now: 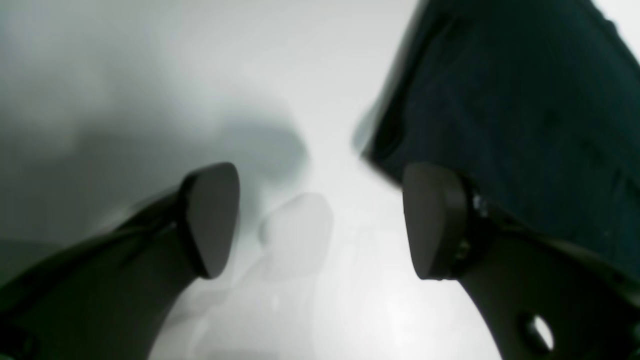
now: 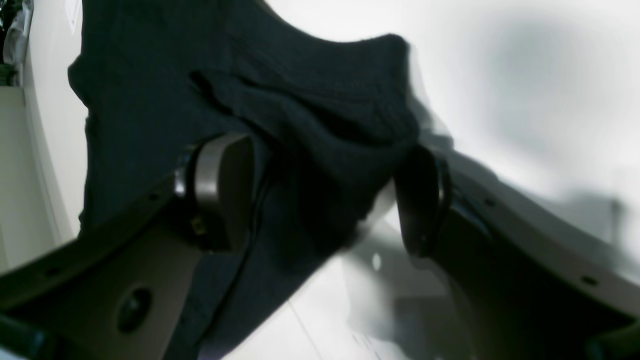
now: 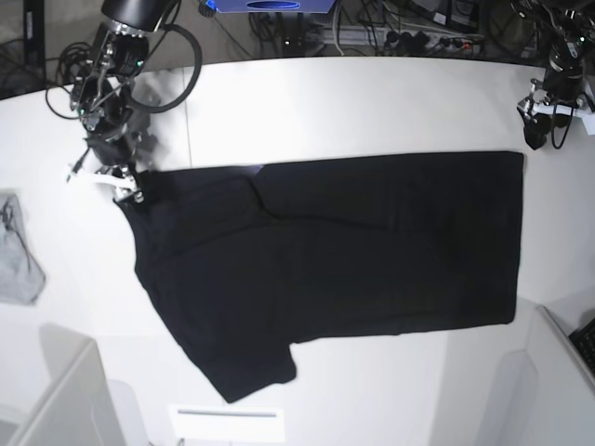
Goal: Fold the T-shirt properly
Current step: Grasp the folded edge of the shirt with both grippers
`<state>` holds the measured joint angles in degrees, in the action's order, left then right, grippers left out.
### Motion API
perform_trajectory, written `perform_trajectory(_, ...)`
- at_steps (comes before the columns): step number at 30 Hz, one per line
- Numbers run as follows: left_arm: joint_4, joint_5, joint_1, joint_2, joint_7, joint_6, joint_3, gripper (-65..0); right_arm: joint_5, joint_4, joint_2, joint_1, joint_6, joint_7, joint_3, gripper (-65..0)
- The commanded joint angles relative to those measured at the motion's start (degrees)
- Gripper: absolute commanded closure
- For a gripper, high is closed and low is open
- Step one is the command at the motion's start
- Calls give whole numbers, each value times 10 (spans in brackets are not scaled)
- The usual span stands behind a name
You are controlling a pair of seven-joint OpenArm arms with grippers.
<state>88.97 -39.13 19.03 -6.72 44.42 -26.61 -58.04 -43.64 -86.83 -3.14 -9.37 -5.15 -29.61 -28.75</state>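
Note:
The black T-shirt [image 3: 344,251] lies spread flat on the white table [image 3: 372,102], one sleeve pointing toward the front edge; no print shows. My right gripper [image 3: 125,186] is at the shirt's far left corner. In the right wrist view it [image 2: 320,195] is open, with a bunched fold of the T-shirt [image 2: 310,115] lying between the wide-apart fingers. My left gripper [image 3: 535,135] hovers just beyond the shirt's far right corner. In the left wrist view it [image 1: 320,220] stands open over bare table, with the T-shirt's edge [image 1: 525,110] beside its right finger.
A small grey cloth [image 3: 17,251] lies at the table's left edge. White box-like shapes stand at the front left [image 3: 56,400] and front right [image 3: 562,372]. Cables and equipment [image 3: 390,28] crowd the space behind the table.

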Motion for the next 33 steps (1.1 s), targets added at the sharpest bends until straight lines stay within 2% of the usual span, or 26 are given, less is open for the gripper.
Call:
perform_trajectory(1,8,-8,-3,-10,-9,-2,-3,-487,8,1,1,-2,-9,-12,-2,-410)
perform_trajectory(7,-27,-8,-24,-11,-9,27,10,-487,9,2,1,-2,-9,-12,-1,-410)
perform_trajectory(13,-53,-7,-47,-12,-9,29,49,-487,9,2,3,-3,-9,-12,-1,-410)
perform_trajectory(16,-53,-4,-59,-12,-9,64,52,-487,9,2,3,-4,-9,-12,-1,-410)
perform_trajectory(18,-52,7,-73,-11,-9,76,63,-487,9,2,3,-4,-9,-12,-1,-410)
perform_trajectory(22,-52,15,-87,-11,-9,78,85,-487,9,2,3,-5,-9,-13,-1,-410)
perform_trajectory(31,-53,15,-89,-8,-11,78,89,-482,9,2,2,-5,-9,-13,-1,-410)
perform_trajectory(33,-53,15,-89,-8,-12,78,89,-456,9,2,2,-5,-9,-13,-1,-410)
